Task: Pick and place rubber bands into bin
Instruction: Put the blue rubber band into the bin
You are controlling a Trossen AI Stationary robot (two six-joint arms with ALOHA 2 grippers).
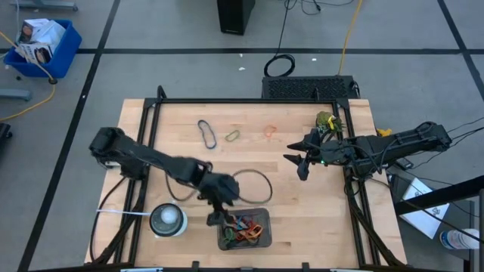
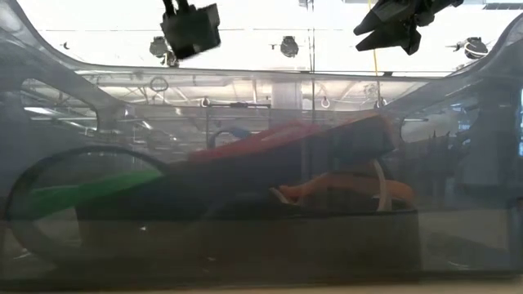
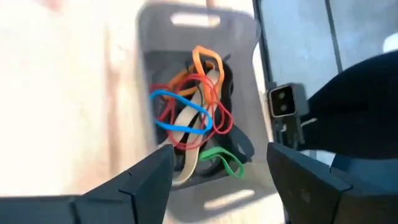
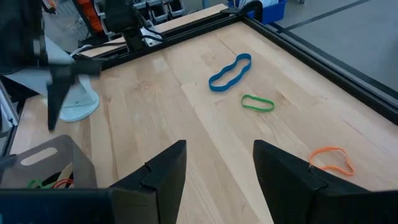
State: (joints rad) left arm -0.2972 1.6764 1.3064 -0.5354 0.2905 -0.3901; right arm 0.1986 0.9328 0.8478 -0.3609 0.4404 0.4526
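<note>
The dark grey bin [image 1: 261, 240] stands near the table's near edge and holds several rubber bands [image 3: 193, 106] in red, blue, orange, green and tan. My left gripper [image 1: 215, 214] hovers open and empty over the bin's left end; its fingers [image 3: 146, 177] frame the bands from above. Three loose bands lie flat on the far part of the table: blue [image 1: 206, 134], green [image 1: 232, 136] and orange [image 1: 271, 130]. My right gripper [image 1: 301, 162] is open and empty above the table right of centre, and its wrist view shows the blue [image 4: 230, 71], green [image 4: 257, 103] and orange [image 4: 331, 159] bands.
A large thin black loop [image 1: 255, 185] of my left arm's cable hangs in the air above the table. A round white object [image 1: 167, 220] stands left of the bin. A yellow-green thing [image 1: 327, 121] sits at the far right of the table. A black frame [image 1: 249, 100] runs round the table.
</note>
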